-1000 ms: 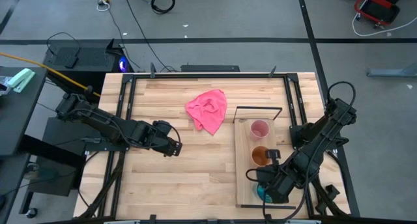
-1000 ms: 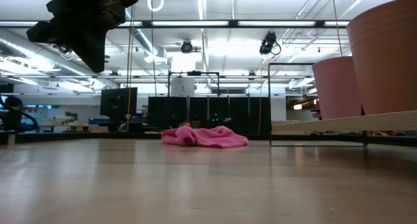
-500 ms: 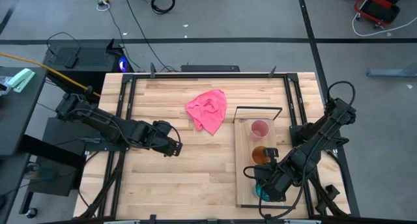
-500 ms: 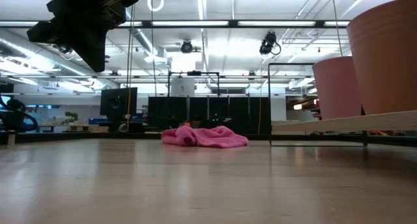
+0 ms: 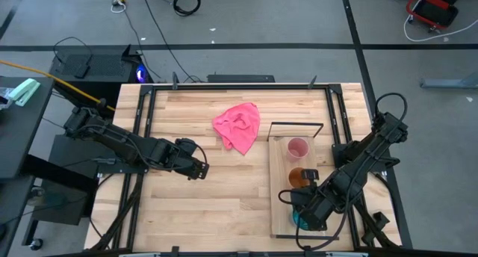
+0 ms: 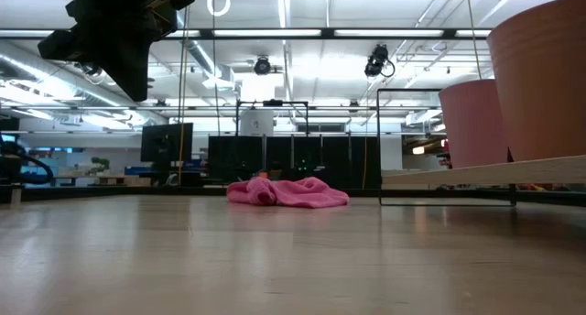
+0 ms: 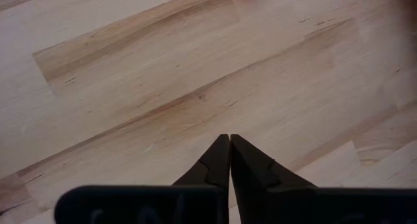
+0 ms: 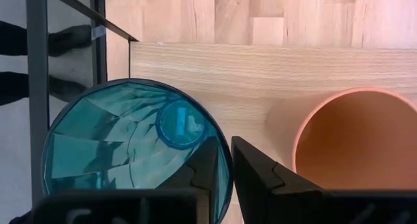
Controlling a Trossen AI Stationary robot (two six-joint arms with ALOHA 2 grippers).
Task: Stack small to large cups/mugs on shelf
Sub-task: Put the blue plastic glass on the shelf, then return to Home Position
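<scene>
Pinching the rim of the glossy teal round cup (image 8: 133, 146), the right gripper (image 8: 225, 160) has one finger inside and one outside. The orange-brown round cup (image 8: 355, 139) sits just beside it on the light wooden shelf board (image 8: 215, 71). Left gripper (image 7: 229, 160) hangs pressed together over bare tabletop.

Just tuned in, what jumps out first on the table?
The pink cloth lies crumpled mid-table. On the shelf at the right, three cups stand in a row: pink, orange, then teal, with the right claw pinching the teal cup's rim.

We see the left gripper (image 5: 200, 169) left of centre, fingers pressed together; the right gripper (image 5: 301, 214) lower right, fingers narrowly parted.
</scene>
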